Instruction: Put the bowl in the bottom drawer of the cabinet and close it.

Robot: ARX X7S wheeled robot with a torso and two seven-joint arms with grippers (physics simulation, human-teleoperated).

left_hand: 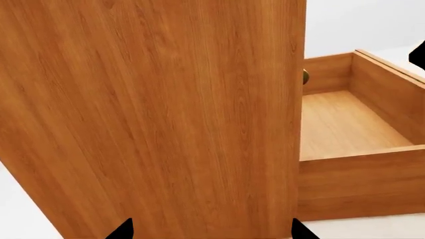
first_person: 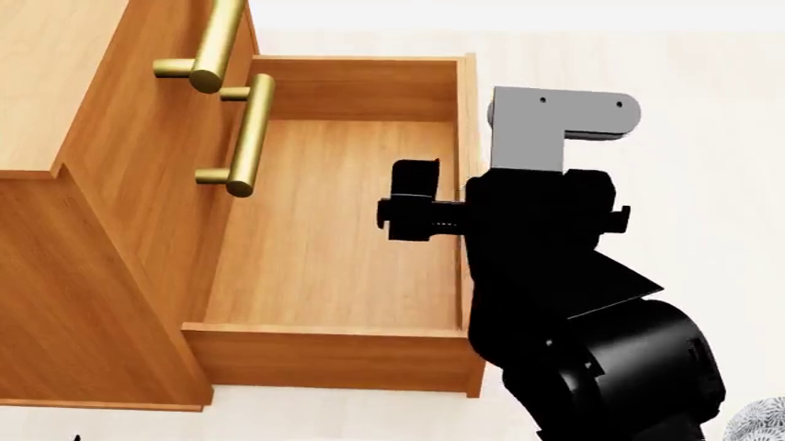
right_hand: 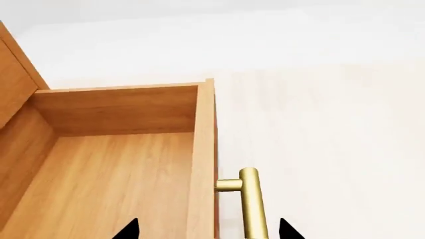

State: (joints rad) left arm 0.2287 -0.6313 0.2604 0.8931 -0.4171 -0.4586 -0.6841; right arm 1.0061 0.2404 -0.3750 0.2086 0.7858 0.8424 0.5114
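Note:
The cabinet [first_person: 73, 230] stands at the left of the head view, with its bottom drawer [first_person: 331, 230] pulled out and nothing inside it. My right gripper [first_person: 429, 207] hangs over the drawer's front panel. In the right wrist view this gripper [right_hand: 207, 231] is open, its fingertips [right_hand: 129, 230] straddling the front panel [right_hand: 202, 164] and the brass handle [right_hand: 251, 204] without touching them. My left gripper [left_hand: 212, 231] is open, facing the cabinet's side panel [left_hand: 153, 114], with the open drawer [left_hand: 345, 124] beyond it. A speckled edge of the bowl [first_person: 758, 424] shows at the head view's lower right corner.
Two upper drawers stay shut, their brass bar handles [first_person: 215, 41] [first_person: 249, 138] jutting over the open drawer. My right arm's black body [first_person: 564, 303] covers the middle of the drawer's front panel. Pale floor [first_person: 699, 110] lies to the right of the cabinet.

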